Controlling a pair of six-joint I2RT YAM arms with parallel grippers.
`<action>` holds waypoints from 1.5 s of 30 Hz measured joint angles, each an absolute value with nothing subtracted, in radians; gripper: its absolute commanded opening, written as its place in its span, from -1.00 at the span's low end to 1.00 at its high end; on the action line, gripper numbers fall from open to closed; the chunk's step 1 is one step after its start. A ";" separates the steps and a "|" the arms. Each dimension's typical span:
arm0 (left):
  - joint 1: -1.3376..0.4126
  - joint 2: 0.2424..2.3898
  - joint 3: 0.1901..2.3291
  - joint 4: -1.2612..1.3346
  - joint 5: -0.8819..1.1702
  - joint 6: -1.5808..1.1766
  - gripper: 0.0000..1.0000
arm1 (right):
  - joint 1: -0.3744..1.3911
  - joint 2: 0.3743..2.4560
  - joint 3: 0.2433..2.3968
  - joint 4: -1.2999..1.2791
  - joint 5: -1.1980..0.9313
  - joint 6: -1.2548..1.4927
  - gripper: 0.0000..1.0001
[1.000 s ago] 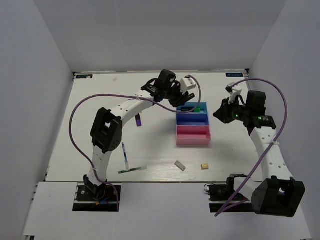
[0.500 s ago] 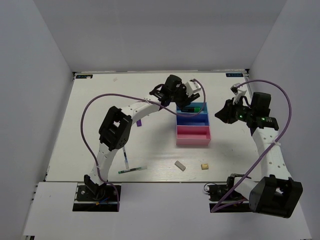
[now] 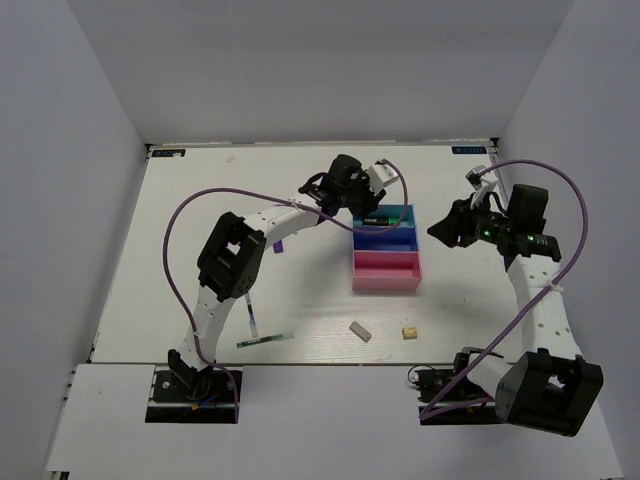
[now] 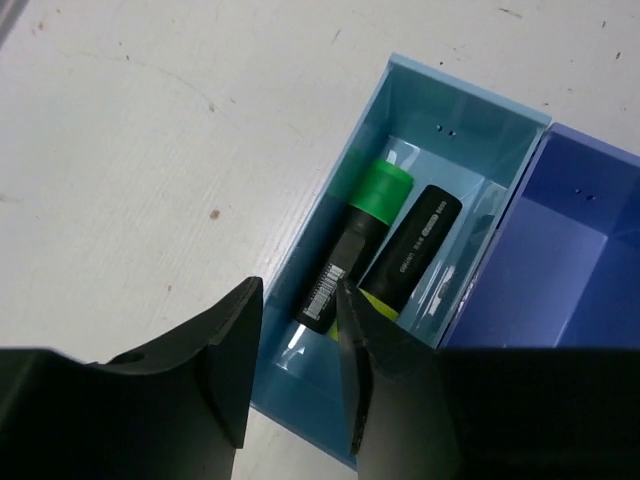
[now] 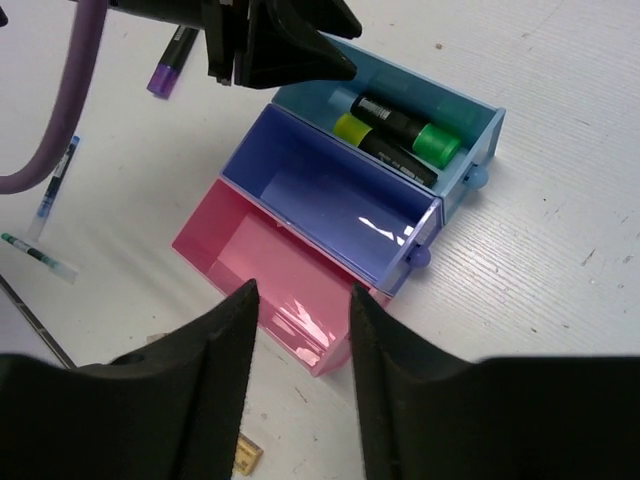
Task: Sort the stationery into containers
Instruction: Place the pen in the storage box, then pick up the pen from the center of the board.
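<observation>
Found left gripper [image 4: 295, 292] poised over one end of the light blue tray [image 4: 465, 90], jaws spread, pinching nothing. Noted two highlighters lying side by side inside that tray: green-capped highlighter [image 4: 358, 235] along the outer wall, yellow-capped highlighter [image 4: 412, 250] beside it on the side nearer the dark blue tray [image 4: 560, 260], caps pointing opposite ways. Confirmed light blue, dark blue and pink tray [image 5: 260, 250] joined in a row, pink nearest the arm bases.

Found right gripper [image 5: 302, 298] held in the air to the right of the trays, jaws parted, gripping nothing.

Logged remaining stationery loose on the table [image 3: 180, 220]:
- purple-capped highlighter [image 3: 277, 243] left of the trays, beneath the left arm;
- blue-marked pen [image 3: 250, 310] and green-tipped pen [image 3: 265, 339] near the left arm's lower links, well apart from the trays; cannot tell whether touching;
- grey eraser [image 3: 360, 331] and tan eraser [image 3: 408, 331] in front of the pink tray, near each other, apart.
</observation>
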State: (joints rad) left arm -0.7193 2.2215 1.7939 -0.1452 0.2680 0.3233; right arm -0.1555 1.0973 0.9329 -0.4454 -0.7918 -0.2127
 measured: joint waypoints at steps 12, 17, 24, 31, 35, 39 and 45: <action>-0.538 2.101 1.846 -0.588 -0.120 -0.307 0.19 | -0.157 1.183 0.970 -0.492 -0.727 -0.184 0.06; -0.315 2.057 1.799 -0.744 -0.183 -0.455 0.23 | -0.138 1.213 1.000 -0.525 -0.649 -0.191 0.22; -0.299 2.073 1.709 -0.835 -0.178 -0.482 0.23 | -0.133 1.215 1.001 -0.533 -0.605 -0.190 0.08; -0.329 2.097 1.663 -0.809 -0.118 -0.494 0.23 | -0.133 1.244 1.001 -0.533 -0.593 -0.190 0.16; -0.332 2.112 1.663 -0.806 -0.113 -0.495 0.25 | -0.133 1.252 1.001 -0.538 -0.589 -0.189 0.20; -0.336 2.120 1.639 -0.789 -0.113 -0.495 0.25 | -0.133 1.252 1.001 -0.544 -0.590 -0.190 0.20; -0.355 2.136 1.618 -0.783 -0.122 -0.498 0.25 | -0.133 1.252 1.001 -0.548 -0.590 -0.189 0.22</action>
State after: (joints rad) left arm -0.3553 2.1365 1.6180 -0.7830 -0.1219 -0.4984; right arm -0.1333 1.2522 1.0008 -0.5476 -0.5903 -0.1894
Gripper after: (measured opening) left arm 0.626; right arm 0.604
